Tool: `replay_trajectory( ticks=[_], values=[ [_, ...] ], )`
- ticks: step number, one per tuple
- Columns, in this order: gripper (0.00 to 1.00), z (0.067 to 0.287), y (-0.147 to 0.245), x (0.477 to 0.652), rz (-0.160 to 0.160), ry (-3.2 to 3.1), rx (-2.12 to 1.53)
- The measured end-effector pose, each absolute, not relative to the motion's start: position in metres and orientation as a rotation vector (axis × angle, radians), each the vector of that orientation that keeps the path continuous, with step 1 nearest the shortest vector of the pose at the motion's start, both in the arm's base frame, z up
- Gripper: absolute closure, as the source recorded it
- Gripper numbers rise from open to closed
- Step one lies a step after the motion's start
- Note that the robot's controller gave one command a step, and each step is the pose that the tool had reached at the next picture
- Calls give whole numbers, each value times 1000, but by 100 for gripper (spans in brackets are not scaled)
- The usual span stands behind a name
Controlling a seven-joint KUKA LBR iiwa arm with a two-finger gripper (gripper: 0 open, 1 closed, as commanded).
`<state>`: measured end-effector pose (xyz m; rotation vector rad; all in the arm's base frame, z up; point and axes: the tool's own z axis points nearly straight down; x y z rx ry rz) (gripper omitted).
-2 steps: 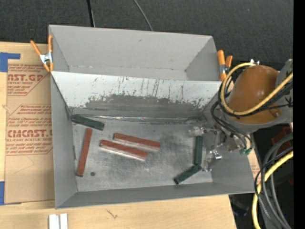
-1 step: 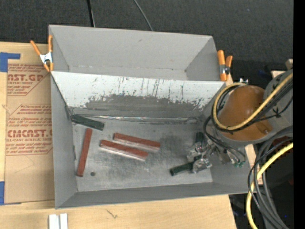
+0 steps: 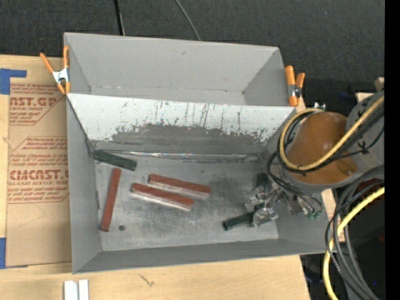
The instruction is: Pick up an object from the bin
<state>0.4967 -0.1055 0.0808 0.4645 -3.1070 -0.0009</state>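
**Bin floor and end effector, right near corner**

Item 1: end effector [image 3: 262,212], down inside the grey metal bin [image 3: 169,74] at the right near corner of the floor; the arm enters from the right under an orange wrist cover [image 3: 315,145] looped with yellow and black cables; open or closed: cannot tell

Item 2: small dark bar [image 3: 236,223], short, lying flat on the floor on the left near side of the end effector, its right end at or under the tip; whether it is gripped cannot be told

Item 3: two red-brown bars [image 3: 162,196], long, lying side by side and touching in mid floor, both tilted slightly nearer toward the right; well left of the end effector

Item 4: red-brown stick [image 3: 110,199], single, lying close to the left wall, running from far to near

Item 5: dark green strip [image 3: 115,160], at the far left corner of the floor, along the foot of the sloping far wall; that wall shows dark scuff marks
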Motion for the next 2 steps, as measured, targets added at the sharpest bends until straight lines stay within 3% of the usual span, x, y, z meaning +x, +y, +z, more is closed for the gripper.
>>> replay_trajectory(
  ticks=[1, 2],
  values=[
    [100, 129, -107, 511, -2, -3103, 479],
    [100, 216, -114, 495, 0, -3109, 463]
  ],
)
